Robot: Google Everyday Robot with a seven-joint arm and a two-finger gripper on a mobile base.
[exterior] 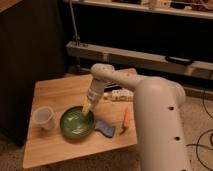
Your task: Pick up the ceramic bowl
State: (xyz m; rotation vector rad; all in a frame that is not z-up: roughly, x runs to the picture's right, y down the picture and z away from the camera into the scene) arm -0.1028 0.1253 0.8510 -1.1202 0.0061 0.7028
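Note:
The ceramic bowl [76, 122] is round, shallow and glossy green with a darker rim. It sits on the wooden table [55, 95], near the front middle. My gripper [87, 109] hangs from the white arm and reaches down at the bowl's right rim, with its yellowish tips over the rim edge. The bowl rests flat on the table.
A translucent whitish plastic cup [43, 118] stands left of the bowl. A blue sponge [105, 128] lies just right of the bowl, an orange carrot-like item [125, 120] further right, and a white packet [119, 95] behind. My white arm body [160, 125] fills the right side.

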